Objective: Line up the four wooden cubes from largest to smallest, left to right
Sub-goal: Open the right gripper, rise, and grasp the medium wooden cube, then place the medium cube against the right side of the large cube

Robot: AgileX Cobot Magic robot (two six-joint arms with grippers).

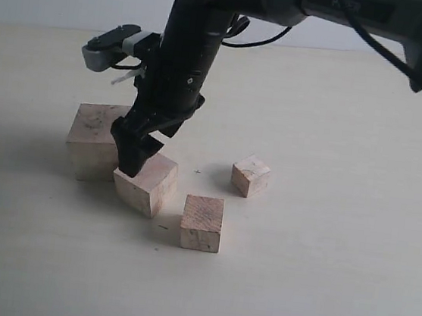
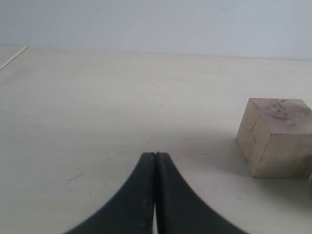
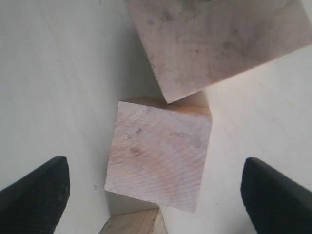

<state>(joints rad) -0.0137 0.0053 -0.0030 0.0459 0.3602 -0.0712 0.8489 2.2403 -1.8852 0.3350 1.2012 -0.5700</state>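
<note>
Four wooden cubes sit on the pale table (image 1: 319, 277). The largest cube (image 1: 93, 141) (image 3: 219, 44) is at the left. The second-largest cube (image 1: 147, 185) (image 3: 158, 158) lies turned, just right of it. The third cube (image 1: 202, 222) stands nearer the front, and the smallest cube (image 1: 250, 175) is to the right. My right gripper (image 1: 137, 162) (image 3: 156, 195) reaches across, open, straddling the second-largest cube without touching it. My left gripper (image 2: 155, 156) is shut on nothing, well above bare table, with a cube (image 2: 275, 136) of unclear size off to one side.
The right arm (image 1: 192, 57) slants down from the upper right, with its grey wrist camera (image 1: 113, 46) sticking out leftward. A corner of the third cube (image 3: 134, 224) shows close beside the second-largest one. A thin pale strip (image 2: 13, 57) lies far off on the table.
</note>
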